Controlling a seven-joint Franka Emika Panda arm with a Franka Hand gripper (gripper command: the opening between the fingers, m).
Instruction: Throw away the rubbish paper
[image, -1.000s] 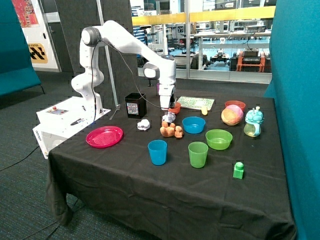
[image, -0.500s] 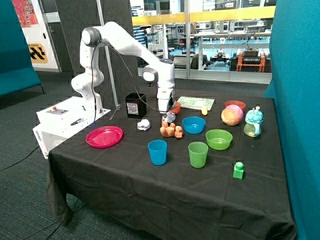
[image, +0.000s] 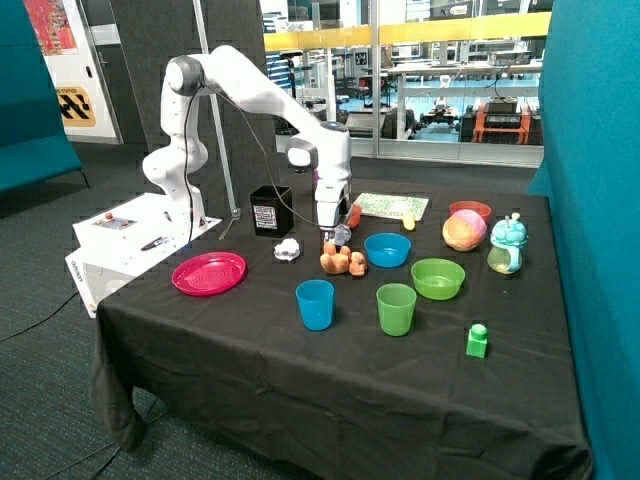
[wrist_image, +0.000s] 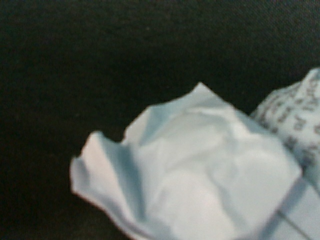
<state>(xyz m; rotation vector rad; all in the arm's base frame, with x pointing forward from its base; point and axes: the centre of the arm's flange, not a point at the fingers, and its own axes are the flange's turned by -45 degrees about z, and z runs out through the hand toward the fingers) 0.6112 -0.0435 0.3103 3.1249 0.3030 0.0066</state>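
Observation:
One crumpled white paper wad (image: 341, 236) lies on the black tablecloth, just behind the orange-brown toy cluster (image: 343, 261). My gripper (image: 331, 230) is right down at this wad, which fills the wrist view (wrist_image: 200, 175) with printed text on one side. A second white paper wad (image: 288, 249) lies apart on the cloth, between the pink plate (image: 209, 272) and the toy cluster. A small black bin (image: 271, 210) stands behind that second wad, next to my arm.
A blue bowl (image: 387, 249), green bowl (image: 438, 278), blue cup (image: 315, 304) and green cup (image: 396, 308) stand around the toy cluster. A round orange-pink ball (image: 464, 231), a sippy cup (image: 507, 245) and a green block (image: 477, 340) stand further off.
My gripper has come down towards the paper wad behind the toy cluster. Both wads and the other objects have not moved.

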